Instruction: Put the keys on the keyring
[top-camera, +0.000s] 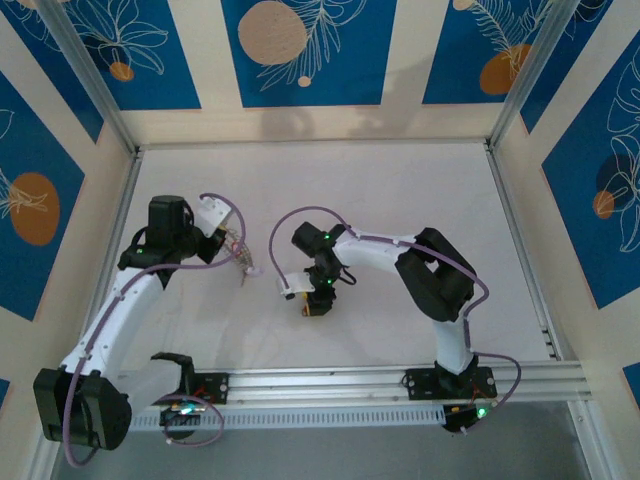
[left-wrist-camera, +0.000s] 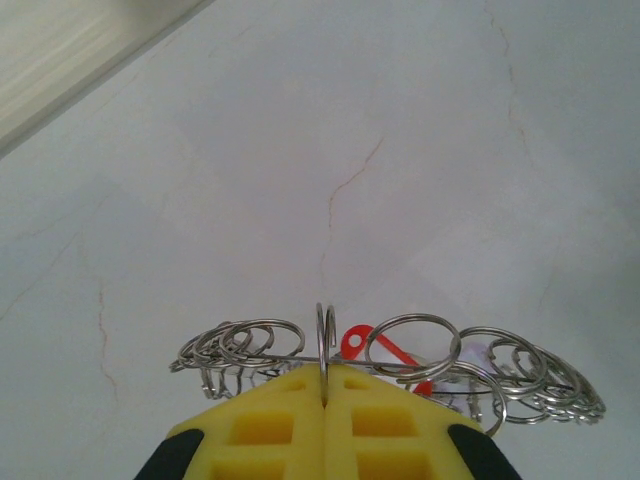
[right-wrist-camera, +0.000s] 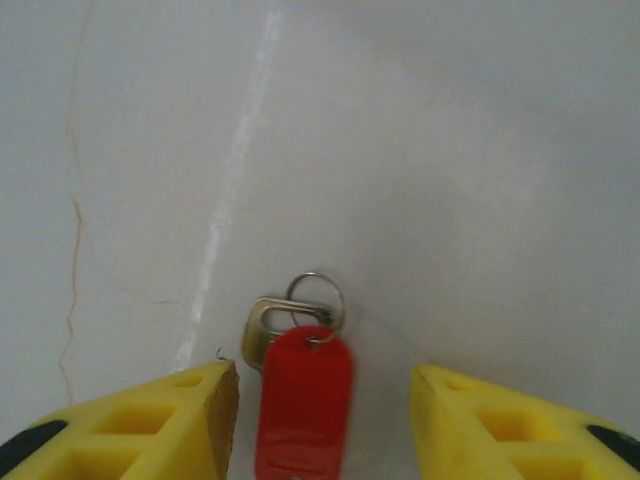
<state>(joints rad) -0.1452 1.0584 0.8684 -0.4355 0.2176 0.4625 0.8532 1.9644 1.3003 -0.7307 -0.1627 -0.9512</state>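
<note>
Right gripper (right-wrist-camera: 325, 400): fingers spread, 1 either side of the red tag (right-wrist-camera: 302, 415), touching neither. Key (right-wrist-camera: 262, 338) lies at the tag's top end, bottom centre of frame, flat on the table (right-wrist-camera: 450, 150). Left gripper (left-wrist-camera: 326, 385): pressed together, pinching the keyring (left-wrist-camera: 222, 350), bottom of frame. Judgement: close squarely on the tag, low down, leaving the key end free for threading.

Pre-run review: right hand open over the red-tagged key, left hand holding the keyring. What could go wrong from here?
1. Right hand straddles the red tag, so closing may pinch the tag and leave the key dangling, hard to aim.
2. Left hand pinches the keyring edge-on; loose small rings could block threading.
</note>
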